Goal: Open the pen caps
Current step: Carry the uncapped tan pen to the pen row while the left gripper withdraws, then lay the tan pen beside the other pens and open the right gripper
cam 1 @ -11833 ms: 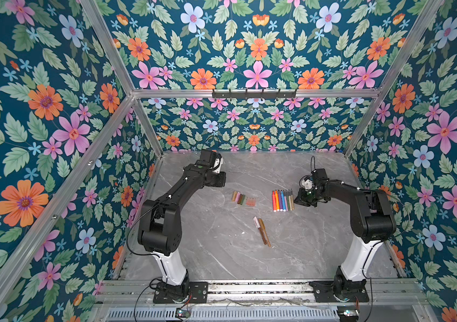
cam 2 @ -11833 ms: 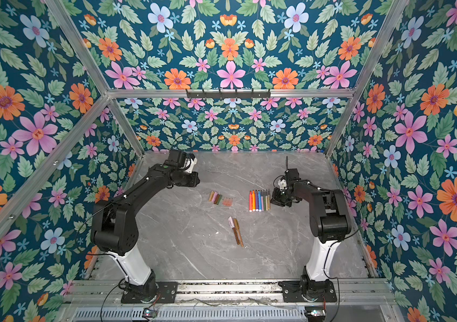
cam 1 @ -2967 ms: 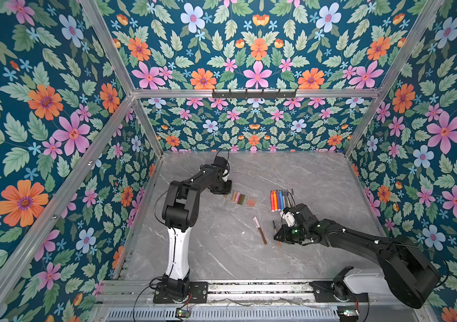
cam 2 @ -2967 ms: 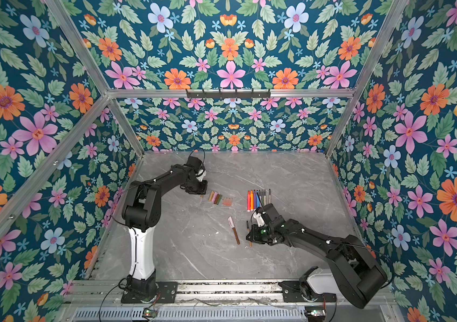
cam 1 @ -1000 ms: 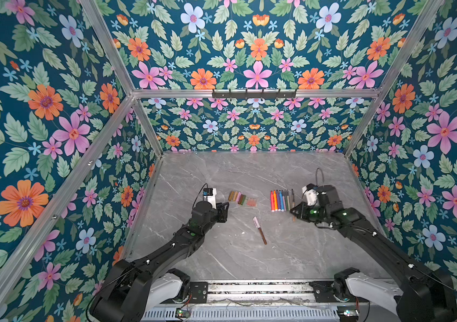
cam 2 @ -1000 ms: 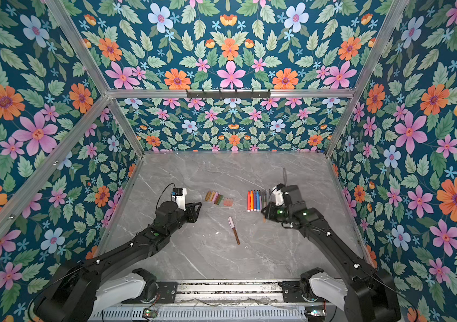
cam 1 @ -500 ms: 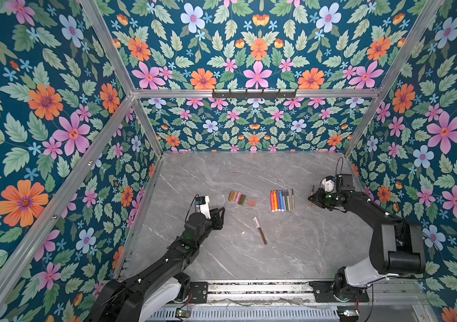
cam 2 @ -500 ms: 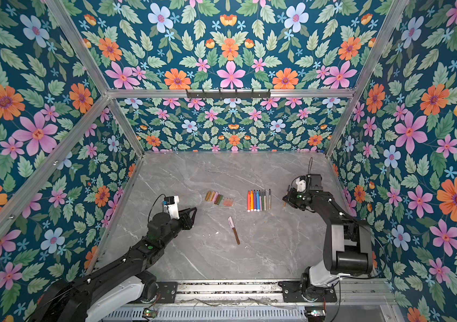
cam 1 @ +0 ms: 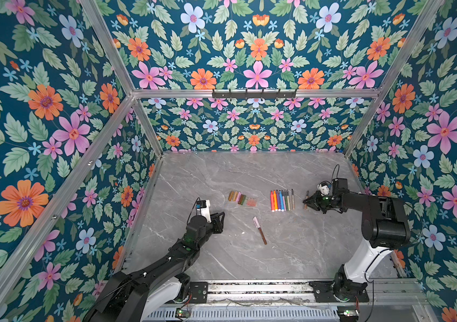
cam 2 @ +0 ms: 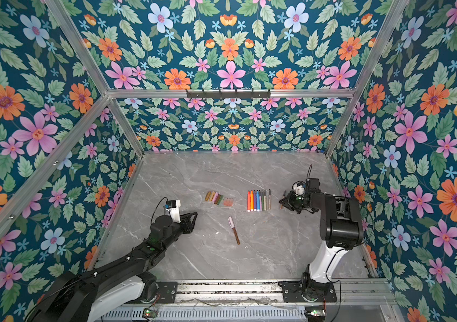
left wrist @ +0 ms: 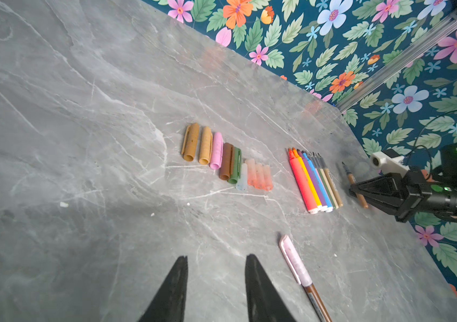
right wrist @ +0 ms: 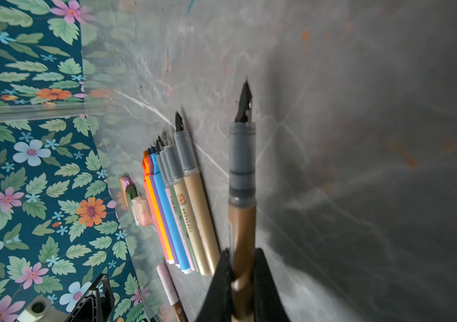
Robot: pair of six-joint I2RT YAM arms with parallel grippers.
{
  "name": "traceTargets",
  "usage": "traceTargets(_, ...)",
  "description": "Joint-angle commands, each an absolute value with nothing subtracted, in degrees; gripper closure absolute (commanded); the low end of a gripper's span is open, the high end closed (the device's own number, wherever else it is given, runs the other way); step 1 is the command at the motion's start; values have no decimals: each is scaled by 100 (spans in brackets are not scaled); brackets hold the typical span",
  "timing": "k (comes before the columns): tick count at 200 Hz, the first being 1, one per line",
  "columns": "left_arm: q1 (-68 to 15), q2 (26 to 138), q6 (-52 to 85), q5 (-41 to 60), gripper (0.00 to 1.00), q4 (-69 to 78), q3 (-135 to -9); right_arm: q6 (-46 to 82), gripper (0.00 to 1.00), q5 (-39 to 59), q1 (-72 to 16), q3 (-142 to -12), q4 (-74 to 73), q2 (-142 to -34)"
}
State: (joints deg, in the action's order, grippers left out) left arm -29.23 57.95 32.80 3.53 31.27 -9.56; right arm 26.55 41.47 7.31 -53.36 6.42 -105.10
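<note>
The right end effector (cam 1: 305, 201) is pressing its two black fingers together on the thin uncapped brown pen (right wrist: 242, 217). It is gripping the plastic barrel around the pen's middle, with the grey collar and dark nib pointing away from the wrist. In both top views this pen is being held low over the grey marble-patterned bench (cam 1: 249, 172), just beside the right end of the row of pens and apart from it; whether it is touching the surface cannot be told. The pens (cam 1: 281, 200), thin uncapped plastic felt-tip markers in red, orange, purple, blue, olive and beige, are lying side by side with barrels touching and nibs pointing toward the back wall. The pen caps (left wrist: 221, 159), short stubby plastic tubes in gold, tan, pink, brown, green and translucent peach, are lying in a row of their own to the left of the pens, well apart from both end effectors. One capped pen (left wrist: 300, 276), a brown-barrelled marker wearing a pale pink translucent cap, is lying alone nearer the front edge, below the gap between the two rows and slanting against their direction. The left end effector (left wrist: 216, 258) is hovering above bare bench with its fingers apart and nothing between them, just left of the capped pen and not touching it.
</note>
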Motion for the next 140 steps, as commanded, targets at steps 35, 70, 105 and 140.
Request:
traceTargets(35,-2926,5538,3287,470,63,3217,-819,2433,96,3781,360,-5541,892,-10644)
traceTargets(70,-2925,5513,3288,501,63,3226,-809,2454,91,3705,359,-5725,1059,-10838)
traceTargets(105,-2925,5528,3283,510,63,3234,-800,2453,80,3700,356,-5814,1140,-10925)
traceTargets(140,-2924,5563,3287,527,63,3243,-818,2491,64,3674,358,-5599,914,-10743)
